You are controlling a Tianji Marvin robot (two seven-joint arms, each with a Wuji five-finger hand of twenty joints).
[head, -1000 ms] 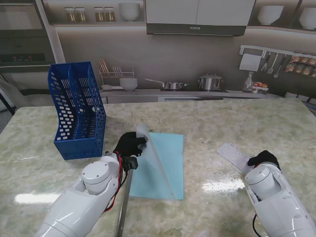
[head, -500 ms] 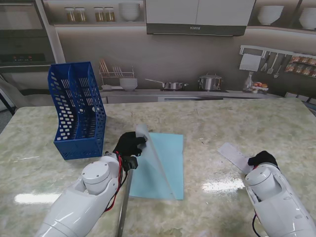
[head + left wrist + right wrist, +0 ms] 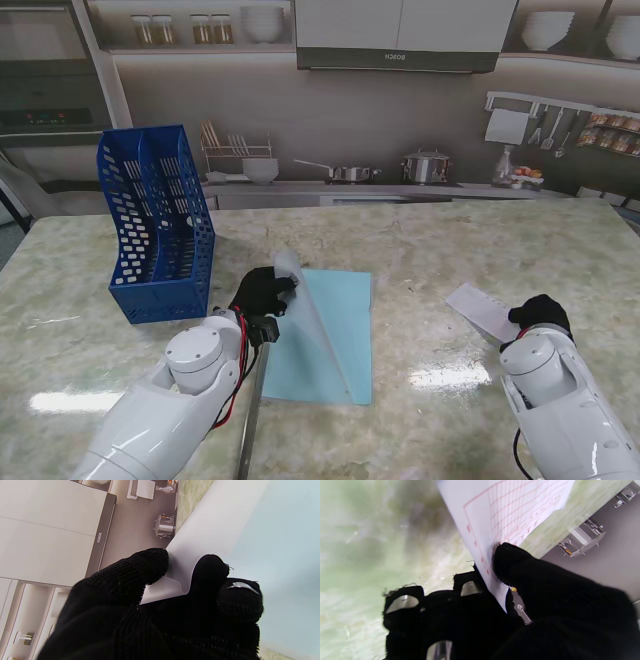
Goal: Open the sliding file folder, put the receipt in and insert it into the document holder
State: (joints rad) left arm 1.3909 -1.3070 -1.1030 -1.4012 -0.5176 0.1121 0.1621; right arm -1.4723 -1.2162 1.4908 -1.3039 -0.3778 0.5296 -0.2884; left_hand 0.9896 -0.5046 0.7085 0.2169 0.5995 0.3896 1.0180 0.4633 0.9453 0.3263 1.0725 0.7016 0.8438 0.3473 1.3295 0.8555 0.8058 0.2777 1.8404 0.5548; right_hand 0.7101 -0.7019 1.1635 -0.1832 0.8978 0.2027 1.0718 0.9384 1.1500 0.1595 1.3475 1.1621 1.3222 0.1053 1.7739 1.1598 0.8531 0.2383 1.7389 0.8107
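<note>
The light blue file folder (image 3: 335, 330) lies flat in the middle of the table, its translucent front cover (image 3: 305, 300) lifted up. My left hand (image 3: 262, 292) pinches that cover's corner between thumb and fingers (image 3: 150, 565); the white sheet (image 3: 212, 530) curls up from the blue back page. The white receipt (image 3: 480, 308) with a pink grid (image 3: 520, 512) is held at one end by my right hand (image 3: 540, 314), thumb (image 3: 510, 557) on top, raised off the table at the right. The blue document holder (image 3: 158, 222) stands upright at the far left.
A dark slide bar (image 3: 250, 415) lies on the table nearer to me, beside my left forearm. The marble table (image 3: 430, 250) stretches between folder and receipt. Kitchen counter with pots and a dish rack runs behind the table.
My right hand has lifted the receipt off the table and drawn it slightly farther from me and to the right. The left hand holds the cover still.
</note>
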